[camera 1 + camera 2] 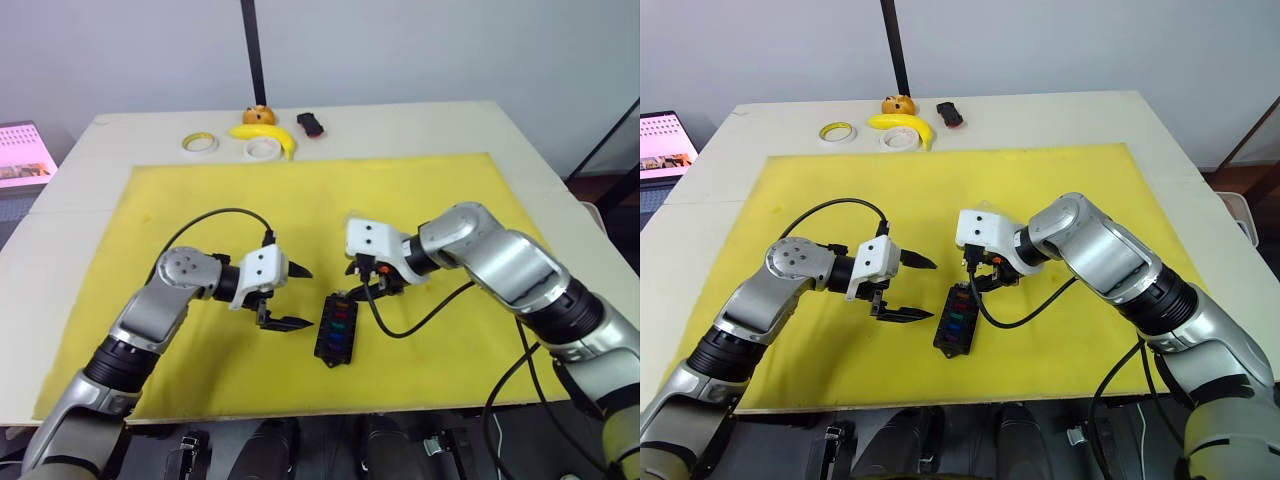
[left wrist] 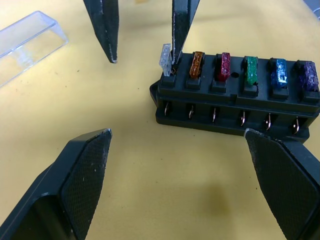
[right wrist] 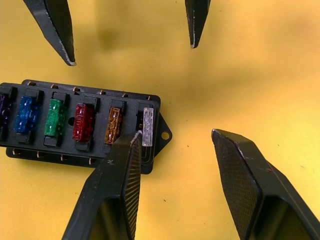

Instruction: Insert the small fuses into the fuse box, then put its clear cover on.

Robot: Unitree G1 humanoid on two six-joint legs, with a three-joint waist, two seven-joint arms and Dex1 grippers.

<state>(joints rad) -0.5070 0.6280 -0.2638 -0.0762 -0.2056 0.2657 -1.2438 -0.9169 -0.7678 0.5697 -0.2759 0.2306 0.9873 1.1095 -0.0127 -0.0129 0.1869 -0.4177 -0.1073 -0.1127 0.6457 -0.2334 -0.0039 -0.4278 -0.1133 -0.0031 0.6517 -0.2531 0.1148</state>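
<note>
A: Where is the small black plastic fuse box (image 1: 336,328)?

B: On the yellow mat (image 1: 180,200), between the two arms. Six tiny translucent blade fuses (image 3: 83,121) stand in one row: purple, blue, green, red, amber, and a pale grey one (image 2: 165,59) at the end slot, sitting tilted.

A: The right gripper (image 3: 176,165)?

B: Fingers spread apart, holding nothing; one fingertip (image 2: 180,30) touches the box just beside the grey fuse.

A: And the left gripper (image 1: 291,297)?

B: Also spread wide, empty, near the box's left side without touching it.

A: The transparent rectangular plastic cover (image 2: 27,45)?

B: Lying on the mat, apart from the box
</note>
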